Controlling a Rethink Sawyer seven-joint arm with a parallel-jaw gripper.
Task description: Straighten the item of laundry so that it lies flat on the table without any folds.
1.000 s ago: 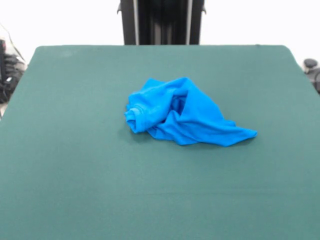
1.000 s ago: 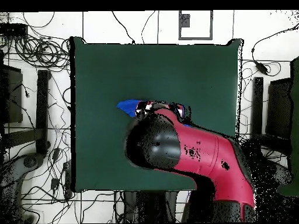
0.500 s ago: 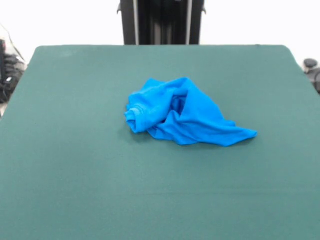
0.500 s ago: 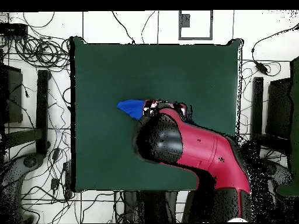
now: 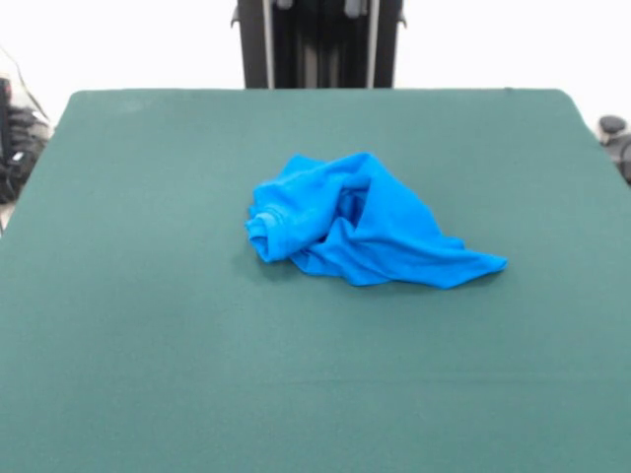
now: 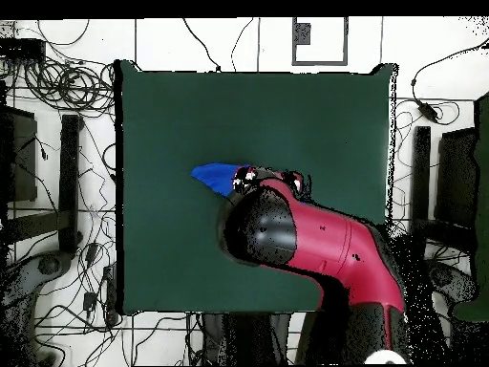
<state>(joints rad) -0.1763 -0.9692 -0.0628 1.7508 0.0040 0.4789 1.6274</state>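
The item of laundry point(image 5: 355, 233) is a bright blue T-shirt lying crumpled in a heap near the middle of the table point(image 5: 148, 325), with one pointed corner trailing to the right in the front view. From overhead the red and black arm point(image 6: 315, 244) hangs over it. Only a blue tip of the shirt point(image 6: 212, 175) shows beside the arm. The gripper point(image 6: 270, 179) sits at the arm's end above the shirt, mostly hidden by the arm, and nothing touches the cloth in the front view.
Dark green table top surrounds the shirt on every side. Cables point(image 6: 57, 86) and dark stands point(image 6: 69, 182) lie on the floor beyond the table's edges.
Overhead, the arm has shifted and turned slightly above the shirt. The shirt has kept its shape and place.
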